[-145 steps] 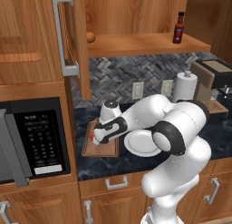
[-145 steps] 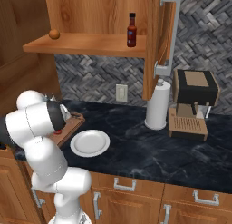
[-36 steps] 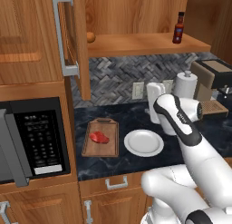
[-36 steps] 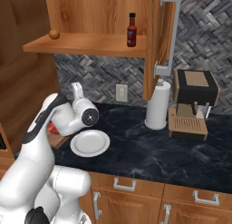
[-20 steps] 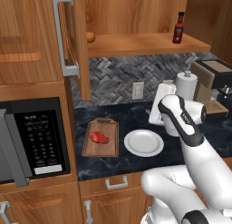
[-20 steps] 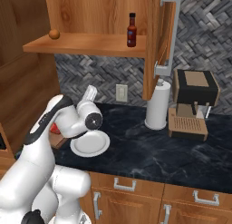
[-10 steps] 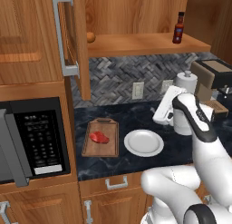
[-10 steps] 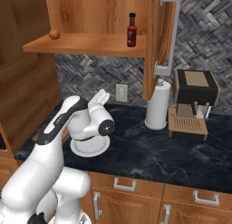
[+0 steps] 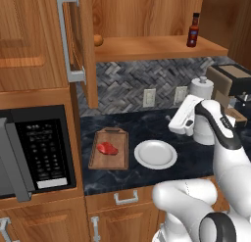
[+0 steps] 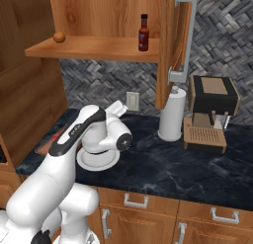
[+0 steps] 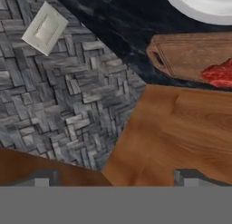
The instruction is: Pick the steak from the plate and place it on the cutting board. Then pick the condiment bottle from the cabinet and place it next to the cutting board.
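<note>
Steak (image 9: 107, 148) already sat on the cutting board (image 9: 109, 149), jaws wide open and empty, condiment bottle (image 9: 194, 30) up on the cabinet shelf (image 9: 152, 46), so could've easily clipped that shelf edge or toppled the bottle reaching up.

no readable text, labels, or signs

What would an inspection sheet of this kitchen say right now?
Surface: dark marble counter.
Job's things: steak on the cutting board; plate bare beside it; condiment bottle upright on the cabinet shelf.
Clutter: paper-towel roll, coffee machine, small round thing on the shelf.
Grippers: gripper open, holding nothing, above the counter.
Cables: nothing seen.
Surroundings: microwave, herringbone tile wall, wall outlets.
</note>
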